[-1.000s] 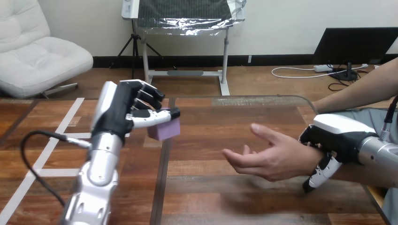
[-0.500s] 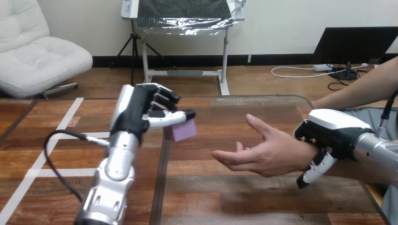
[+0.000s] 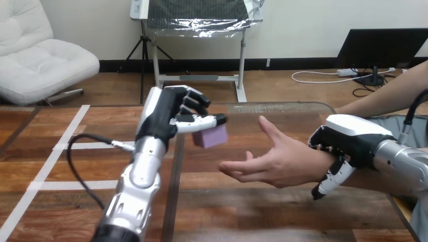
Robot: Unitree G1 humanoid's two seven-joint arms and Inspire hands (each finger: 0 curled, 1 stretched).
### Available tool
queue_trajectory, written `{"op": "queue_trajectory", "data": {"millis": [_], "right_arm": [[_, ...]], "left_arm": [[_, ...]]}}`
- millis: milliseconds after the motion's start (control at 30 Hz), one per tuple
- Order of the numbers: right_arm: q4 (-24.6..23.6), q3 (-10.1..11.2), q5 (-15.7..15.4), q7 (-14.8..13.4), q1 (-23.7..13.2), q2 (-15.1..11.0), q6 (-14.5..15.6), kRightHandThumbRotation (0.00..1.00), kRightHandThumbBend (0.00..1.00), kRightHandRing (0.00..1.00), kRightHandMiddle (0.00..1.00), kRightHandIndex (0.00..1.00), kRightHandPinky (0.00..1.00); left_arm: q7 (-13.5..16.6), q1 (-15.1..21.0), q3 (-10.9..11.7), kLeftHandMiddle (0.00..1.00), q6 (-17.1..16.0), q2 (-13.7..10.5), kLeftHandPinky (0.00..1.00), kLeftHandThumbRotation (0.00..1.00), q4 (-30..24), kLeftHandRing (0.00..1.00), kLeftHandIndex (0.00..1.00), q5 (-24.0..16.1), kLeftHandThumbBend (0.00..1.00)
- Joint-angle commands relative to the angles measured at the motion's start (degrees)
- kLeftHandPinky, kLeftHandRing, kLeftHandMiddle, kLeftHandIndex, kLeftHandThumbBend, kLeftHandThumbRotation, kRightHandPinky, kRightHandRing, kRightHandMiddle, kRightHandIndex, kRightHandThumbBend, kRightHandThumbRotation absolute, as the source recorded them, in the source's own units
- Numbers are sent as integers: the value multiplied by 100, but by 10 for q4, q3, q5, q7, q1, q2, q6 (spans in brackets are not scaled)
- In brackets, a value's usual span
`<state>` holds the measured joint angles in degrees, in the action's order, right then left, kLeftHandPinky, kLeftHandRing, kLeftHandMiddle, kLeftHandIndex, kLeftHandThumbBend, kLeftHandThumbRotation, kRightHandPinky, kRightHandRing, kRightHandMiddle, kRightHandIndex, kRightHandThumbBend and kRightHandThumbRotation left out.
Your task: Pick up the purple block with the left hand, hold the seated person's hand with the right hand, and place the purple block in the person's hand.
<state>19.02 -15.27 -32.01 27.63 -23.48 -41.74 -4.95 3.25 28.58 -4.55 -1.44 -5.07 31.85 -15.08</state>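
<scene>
1. Left hand point(image 3: 171, 113): thumb and fingers pinch the purple block point(image 3: 211, 136), above the table point(image 3: 227, 201), left of the person's hand point(image 3: 272, 161).
2. Right hand point(image 3: 348, 138): fingers curled round the person's wrist point(image 3: 317, 164).
3. Risk: the pinch looks shallow, and an early release would drop the block short of the palm.

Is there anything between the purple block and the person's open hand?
Nothing: in the head view, only bare wooden table shows between the purple block and the person's hand.

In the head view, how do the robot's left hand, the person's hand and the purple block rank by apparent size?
Largest: the person's hand and the left hand, about alike, so unranked.
Smallest: the purple block, held in the left hand.
</scene>
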Motion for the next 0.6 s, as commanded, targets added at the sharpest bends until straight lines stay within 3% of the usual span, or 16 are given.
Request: {"op": "queue_trajectory", "data": {"millis": [0,133,567], "right_arm": [[-22,-7,13,11,-8,31,14,7,84,36,46,49,27],[-31,-5,20,17,-8,36,19,7,84,39,48,49,30],[-48,-4,23,30,-11,44,35,7,84,33,43,48,25]], "left_arm": [[9,66,-4,45,-25,13,35,0,17,40,44,6,69],[12,74,-8,45,-24,24,35,0,23,40,44,4,68],[12,92,-16,46,-32,52,37,0,36,42,43,11,69]]}}
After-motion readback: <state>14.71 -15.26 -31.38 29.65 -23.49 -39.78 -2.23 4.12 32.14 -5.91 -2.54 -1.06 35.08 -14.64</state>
